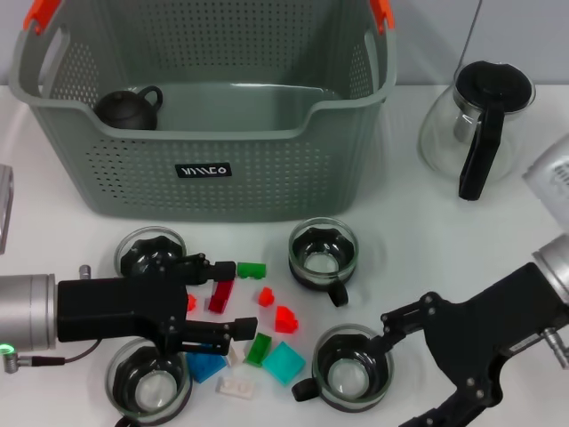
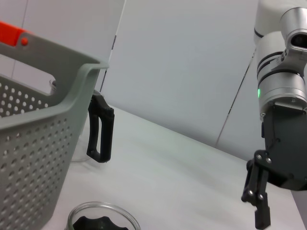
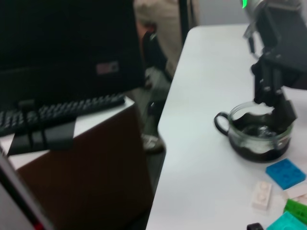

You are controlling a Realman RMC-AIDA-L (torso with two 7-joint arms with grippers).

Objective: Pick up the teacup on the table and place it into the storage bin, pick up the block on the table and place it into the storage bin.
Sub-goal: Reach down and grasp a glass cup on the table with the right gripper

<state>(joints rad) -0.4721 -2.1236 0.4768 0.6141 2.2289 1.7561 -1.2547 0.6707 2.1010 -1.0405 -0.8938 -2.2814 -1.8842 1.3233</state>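
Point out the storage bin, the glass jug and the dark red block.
Storage bin [image 1: 267, 169]: head view, front perforated wall.
Glass jug [image 1: 442, 129]: head view, glass body.
Dark red block [image 1: 221, 294]: head view, its middle.

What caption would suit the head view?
Left end effector open over coloured blocks, right end effector open beside a glass teacup, before the storage bin.

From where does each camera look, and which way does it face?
Head view: sits high, facing forward and down at the bin, cups and blocks; the left gripper and right gripper both show.
Left wrist view: low beside the bin, facing across the table to the right gripper; own fingers unseen.
Right wrist view: low, facing across to the left gripper above a cup; own fingers unseen.
Shared: head and left wrist views both show the bin and the jug.
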